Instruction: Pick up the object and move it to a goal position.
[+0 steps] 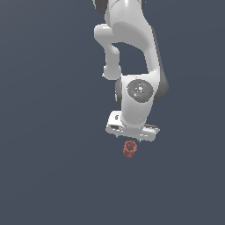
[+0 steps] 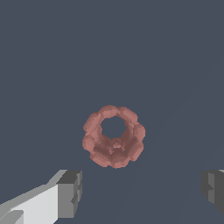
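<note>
Dark-red knobbly ring — the object point(image 2: 113, 136) sat on the tabletop point(image 1: 44, 176), at 6 o'clock just below the gripper point(image 2: 142, 190) in the exterior view. Gripper was spread wide, empty. Likely light, rigid — lumps may slip; pinch across outer rim.

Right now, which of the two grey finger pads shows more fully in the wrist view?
The finger pad on the white finger; the other finger pad is cut off at the picture's edge.

arm point(image 1: 132, 57): reaching down, wrist vertical | pincer point(image 2: 140, 192): fingers spread wide, nothing between them
</note>
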You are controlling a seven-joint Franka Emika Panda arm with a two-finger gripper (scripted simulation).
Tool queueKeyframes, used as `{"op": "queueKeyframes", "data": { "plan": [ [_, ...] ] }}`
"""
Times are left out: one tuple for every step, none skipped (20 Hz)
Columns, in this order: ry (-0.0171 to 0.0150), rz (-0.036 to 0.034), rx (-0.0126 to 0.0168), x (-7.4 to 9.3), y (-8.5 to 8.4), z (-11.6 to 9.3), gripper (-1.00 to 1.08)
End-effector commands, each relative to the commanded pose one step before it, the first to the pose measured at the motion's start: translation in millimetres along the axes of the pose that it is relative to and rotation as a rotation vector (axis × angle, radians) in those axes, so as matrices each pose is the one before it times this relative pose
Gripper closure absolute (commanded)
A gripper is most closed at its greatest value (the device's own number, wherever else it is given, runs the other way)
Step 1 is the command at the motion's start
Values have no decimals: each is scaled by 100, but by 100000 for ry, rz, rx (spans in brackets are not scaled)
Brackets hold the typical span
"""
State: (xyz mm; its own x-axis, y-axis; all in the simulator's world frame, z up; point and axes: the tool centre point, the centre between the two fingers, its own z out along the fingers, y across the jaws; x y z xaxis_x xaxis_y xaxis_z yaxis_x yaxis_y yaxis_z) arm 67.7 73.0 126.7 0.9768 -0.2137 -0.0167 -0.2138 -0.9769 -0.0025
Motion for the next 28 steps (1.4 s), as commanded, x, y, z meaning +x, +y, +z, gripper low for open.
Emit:
{"op": "queueKeyframes", "data": {
  "plan": [
    [606, 3789, -70, 802, -629, 316, -92],
    [184, 1182, -19, 233, -217, 112, -92],
    [168, 1068, -16, 205, -199, 103, -92],
    [151, 954, -14, 179, -181, 93, -92],
    [134, 839, -11, 154, -162, 83, -92],
    [117, 728, -9, 131, -140, 73, -92],
    [99, 615, -7, 109, -120, 62, -92],
    [81, 499, -6, 86, -101, 52, -92],
    [63, 392, -4, 67, -77, 40, -92],
    [46, 281, -3, 48, -54, 28, -92],
    [26, 160, -2, 26, -38, 18, -92],
    [11, 68, -1, 13, -3, 5, -92],
    [-96, -403, -4, -82, 44, -10, -92],
    [0, 0, 0, -1, -2, 44, -92],
    [0, 0, 0, -3, -7, 132, -92],
    [0, 0, 0, -5, -12, 219, -92],
    [11, 48, 0, 5, 15, 299, -92],
    [11, 48, 0, 2, 11, 384, -92],
    [0, 0, 0, -16, -23, 476, -92],
    [16, 67, 0, -3, 18, 548, -92],
    [16, 67, 0, -8, 15, 626, -92],
    [11, 47, 0, -14, 5, 602, -92],
    [11, 47, 0, -10, 8, 517, -92],
    [0, 0, 0, -18, -20, 440, -92],
    [11, 47, 0, 3, 13, 347, -92],
    [0, 0, 0, -1, -17, 270, -92],
    [11, 48, 1, 22, 15, 178, -92],
    [0, 0, 0, 19, -16, 100, -92]
  ]
}}
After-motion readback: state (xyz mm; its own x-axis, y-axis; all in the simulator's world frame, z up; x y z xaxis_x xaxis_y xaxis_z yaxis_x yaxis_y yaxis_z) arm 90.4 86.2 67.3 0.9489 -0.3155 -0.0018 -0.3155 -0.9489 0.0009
